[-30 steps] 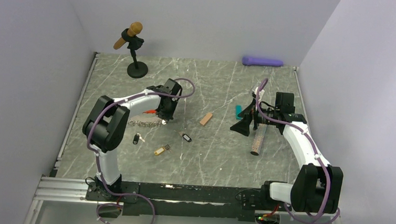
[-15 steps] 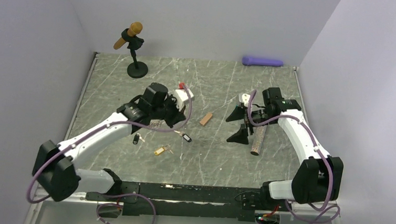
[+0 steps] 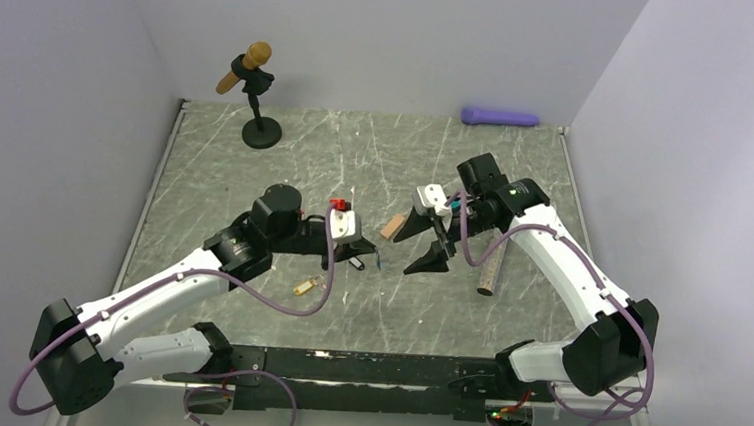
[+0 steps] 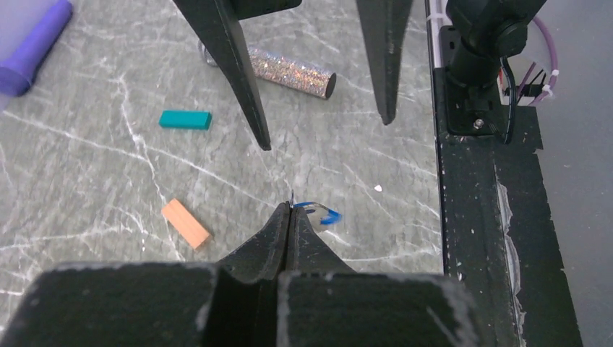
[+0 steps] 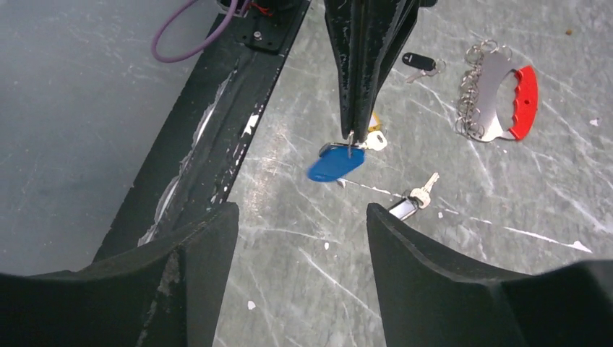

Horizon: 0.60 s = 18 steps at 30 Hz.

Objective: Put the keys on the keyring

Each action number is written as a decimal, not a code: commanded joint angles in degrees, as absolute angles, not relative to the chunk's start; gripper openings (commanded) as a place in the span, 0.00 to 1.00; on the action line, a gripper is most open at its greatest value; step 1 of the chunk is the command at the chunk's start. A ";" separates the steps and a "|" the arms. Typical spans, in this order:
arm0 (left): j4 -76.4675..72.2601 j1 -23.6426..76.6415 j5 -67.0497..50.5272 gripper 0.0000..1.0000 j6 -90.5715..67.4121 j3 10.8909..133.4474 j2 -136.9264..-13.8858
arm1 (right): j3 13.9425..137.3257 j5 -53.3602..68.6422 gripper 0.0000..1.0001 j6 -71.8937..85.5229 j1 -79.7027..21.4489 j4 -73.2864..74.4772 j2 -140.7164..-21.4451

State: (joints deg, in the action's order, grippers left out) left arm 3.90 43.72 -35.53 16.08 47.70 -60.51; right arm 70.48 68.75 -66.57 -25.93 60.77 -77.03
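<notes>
dangling key (image 5: 336, 165) under left end effector (image 5: 350, 136)

No legible text, labels, numbers or signs in view.

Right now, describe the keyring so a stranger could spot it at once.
On the grey marble table, look near the left hand, next to the black-tagged key. The keyring is the only piece with a curved red clip and bunched silver chain.
</notes>
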 commanded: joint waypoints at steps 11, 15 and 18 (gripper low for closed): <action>-15.97 45.37 -37.38 0.00 7.77 40.26 -58.13 | 74.85 68.25 0.37 -63.48 -30.69 57.30 -78.06; -15.47 45.44 -37.33 0.00 7.33 40.84 -59.37 | 73.54 64.04 0.30 -60.07 -31.98 53.61 -77.84; -15.45 45.44 -37.18 0.00 7.21 40.79 -59.42 | 73.52 63.87 0.28 -59.77 -32.16 53.26 -77.66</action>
